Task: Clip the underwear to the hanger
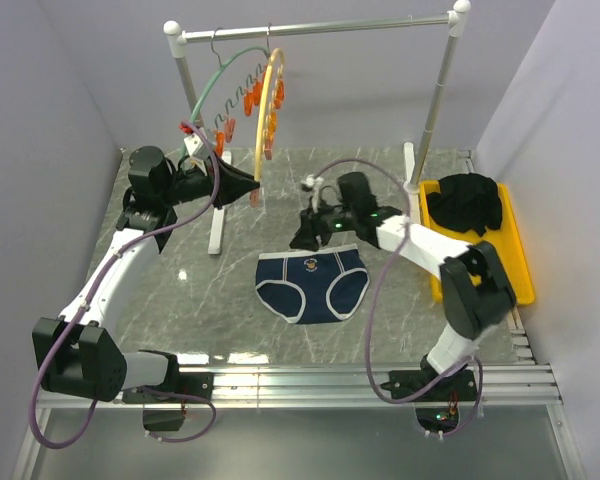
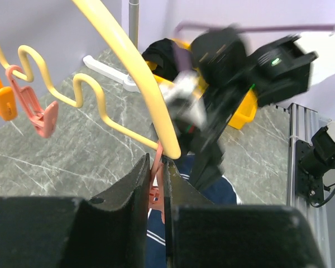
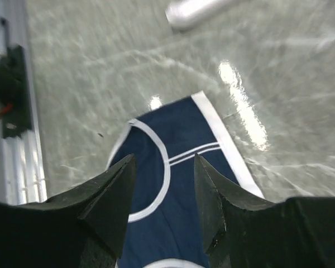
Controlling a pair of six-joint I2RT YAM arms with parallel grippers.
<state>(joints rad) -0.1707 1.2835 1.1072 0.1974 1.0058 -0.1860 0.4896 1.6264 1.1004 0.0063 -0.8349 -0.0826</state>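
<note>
**Left has a clip, right is over the underwear**

My left gripper (image 1: 250, 189) is almost closed, pinching a salmon-orange clip (image 2: 154, 192) at the lower end of the yellow hanger (image 1: 264, 110). The hanger hooks over the rack (image 1: 320, 28) rail, right beside a green hanger (image 1: 215, 85).

My right gripper (image 1: 305, 235) is about half open with nothing between the jaws. It hangs by the middle of the underwear's waistband as seen from the top camera. The underwear lies flat on the worktop (image 1: 180, 290), front up, on my side of the hanger and apart from it.

There's a little emblem near the waistband, way too small to read. Black clothes (image 1: 465, 203) sit in a yellow tray (image 1: 520, 270) on the right.
</note>
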